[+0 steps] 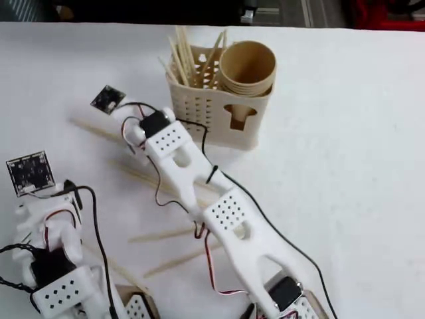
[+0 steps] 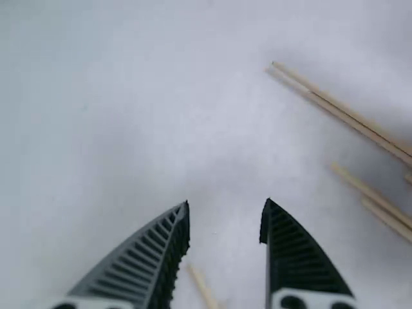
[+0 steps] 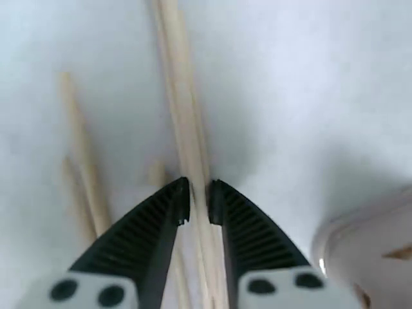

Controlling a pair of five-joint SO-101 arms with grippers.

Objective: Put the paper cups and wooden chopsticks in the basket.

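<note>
High view showed paper cups [image 1: 247, 66] and some chopsticks [image 1: 186, 60] in the basket [image 1: 199, 113] by the tabletop's far edge; loose chopsticks [image 1: 159, 234] lay outside. Right end effector [image 3: 198, 193] pinched a chopstick [image 3: 183, 116]; left end effector [image 2: 224, 225] gaped empty.

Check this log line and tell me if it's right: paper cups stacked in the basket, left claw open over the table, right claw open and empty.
Not quite. The right wrist view shows the right claw shut on chopsticks, not open and empty. The rest holds: paper cups stacked in the basket, left claw open over the table.
</note>
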